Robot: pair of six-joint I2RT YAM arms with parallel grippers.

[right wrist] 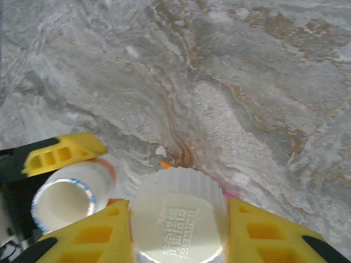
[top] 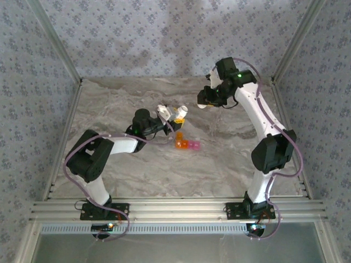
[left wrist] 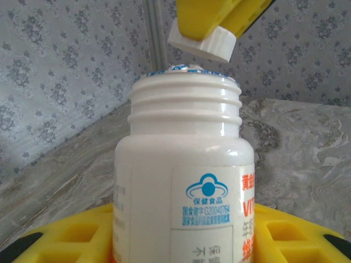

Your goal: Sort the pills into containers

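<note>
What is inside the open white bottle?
The right wrist view looks into the bottle: inside its blue-edged rim only a pale cream surface shows. Anything deeper is hidden, so what it holds cannot be told.

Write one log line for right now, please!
left gripper: shut on bottle, mouth open | right gripper: shut on cap, off bottle | containers: on table

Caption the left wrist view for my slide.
Left hand grips the open white bottle while the right hand holds its cap tilted just above the mouth.
</note>
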